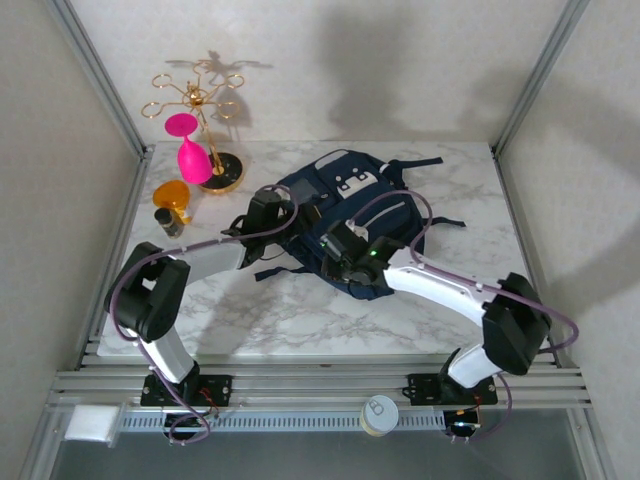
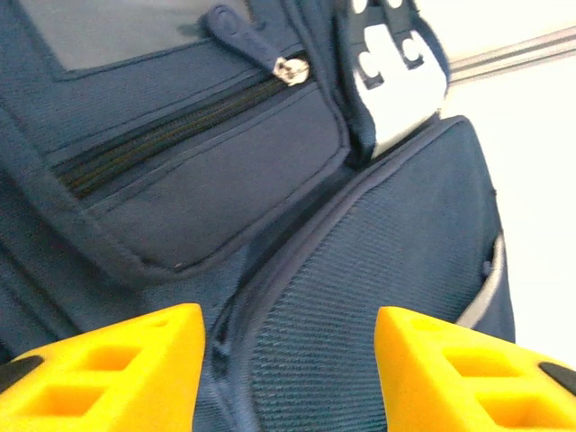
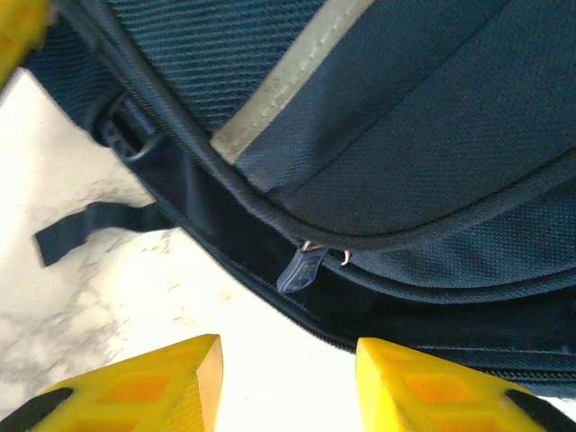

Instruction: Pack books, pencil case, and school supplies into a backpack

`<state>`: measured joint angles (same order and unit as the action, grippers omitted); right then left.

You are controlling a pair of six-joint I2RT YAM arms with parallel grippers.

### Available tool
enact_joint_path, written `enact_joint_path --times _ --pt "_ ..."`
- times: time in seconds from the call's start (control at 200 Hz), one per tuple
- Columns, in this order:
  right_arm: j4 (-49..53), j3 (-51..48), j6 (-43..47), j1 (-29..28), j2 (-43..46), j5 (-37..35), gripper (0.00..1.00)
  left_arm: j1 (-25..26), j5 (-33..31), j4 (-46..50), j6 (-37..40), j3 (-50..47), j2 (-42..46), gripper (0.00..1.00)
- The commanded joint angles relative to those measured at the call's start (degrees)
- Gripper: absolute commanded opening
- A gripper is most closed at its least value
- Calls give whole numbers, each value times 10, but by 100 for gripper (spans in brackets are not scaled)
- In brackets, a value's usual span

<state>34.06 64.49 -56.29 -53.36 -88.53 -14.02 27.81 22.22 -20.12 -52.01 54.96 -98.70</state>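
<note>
the backpack lies flat in the middle of the marble counter, front side up. its long axis runs from far to near, with the near end a little to the right, and dark straps spread out on its right side. at the far left, apart from it, stand a gold rack with a pink glass, an orange object and a small dark bottle. the left hand is over the left part of the pack, its fingers apart and holding nothing. the right hand is at the near edge, close to a zipper pull, also parted and empty.
</note>
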Motion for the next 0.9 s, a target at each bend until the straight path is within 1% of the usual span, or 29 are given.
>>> enact_joint_path --times 0.0,0.1,0.19,0.235,0.36,0.431,0.591,0.656,0.716,0.816,0.891 --pt "43 39 -65 -15 -37 -90 42 1 20 -55 -14 -7 -10 51" --pt "69 58 -99 -16 -82 -116 38 1 14 -63 -13 -16 -10 51" --pt "48 61 -103 -18 -94 -132 35 2 10 -51 -5 -13 -14 50" --pt "34 59 -101 -18 -99 -137 34 3 4 -48 -5 -13 -15 50" --pt "35 70 -105 -16 -129 -155 35 11 -10 -44 -4 -13 -20 50" --pt "24 76 -99 -16 -138 -153 34 15 -25 -41 -4 -13 -25 51" --pt "-2 83 -82 -16 -157 -149 33 18 -35 -59 -15 -26 -34 51" --pt "3 80 -88 -16 -162 -149 29 19 -42 -55 -15 -27 -33 51" --pt "2 72 -89 -16 -162 -147 27 19 -50 -51 -14 -29 -31 51" --pt "-4 59 -82 -15 -141 -138 18 19 -66 -35 -10 -24 -40 51" --pt "-17 41 -72 -9 -117 -114 12 17 -77 -27 -3 -13 -53 50"
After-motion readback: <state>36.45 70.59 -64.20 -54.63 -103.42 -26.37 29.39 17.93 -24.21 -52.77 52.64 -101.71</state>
